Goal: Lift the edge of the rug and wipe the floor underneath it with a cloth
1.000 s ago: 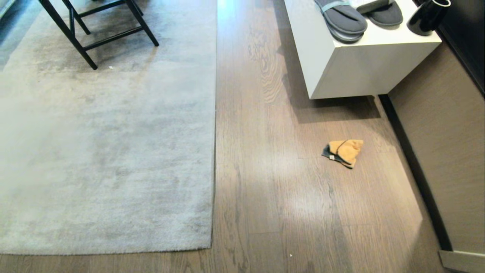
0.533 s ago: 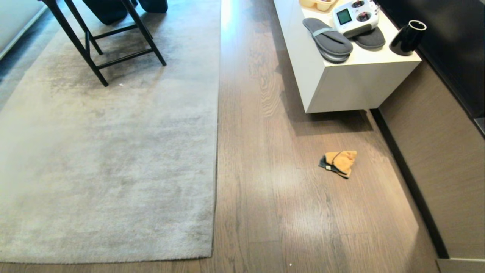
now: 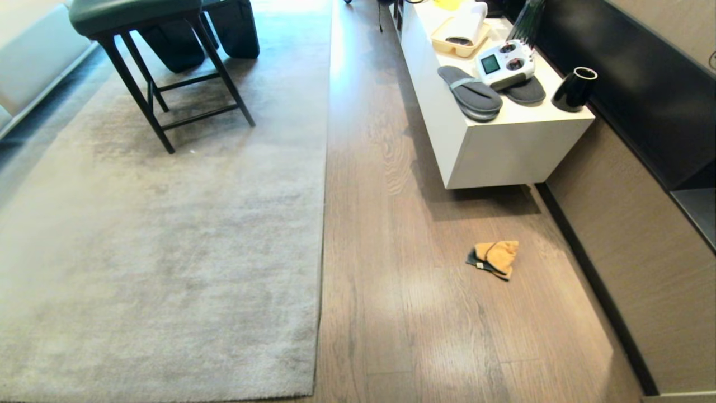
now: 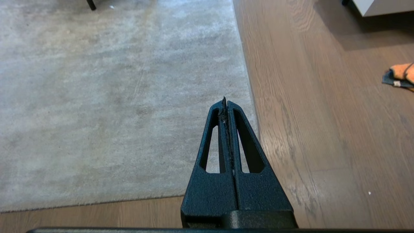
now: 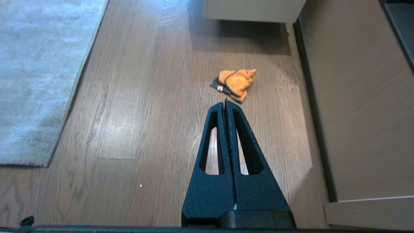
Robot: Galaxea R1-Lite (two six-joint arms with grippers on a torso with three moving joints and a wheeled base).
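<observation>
Hidden/cut off: neither arm is showing in head view; rug [image 3: 168, 252] is running off left + bottom edges; stool [image 3: 162, 67] top is cropped at upper left; dark shapes behind it are hard to make out.
Rug edge [image 3: 324, 224]: lying flat on the floor [image 3: 403, 313], long axis running top to bottom just left of frame centre, near corner at bottom centre.
Cloth [image 3: 494, 258]: sitting crumpled on bare planks, lower right of centre, well apart from rug edge, below the white cabinet [image 3: 503, 151]; orange side up, dark trim poking toward left.
Cabinet top: grey slippers [image 3: 472, 101], white remote [image 3: 504, 64], black cup [image 3: 573, 89], tray.
Left gripper [image 4: 225, 103]: fingers pressed together, holding nothing, hanging over rug's near corner.
Right gripper [image 5: 225, 105]: pressed together too, empty, tips pointing at cloth, not touching.
Vs earlier: whole head view is shifting; camera is tilting up, more of cabinet top + stool showing now; cloth and rug aren't moving on the floor.
</observation>
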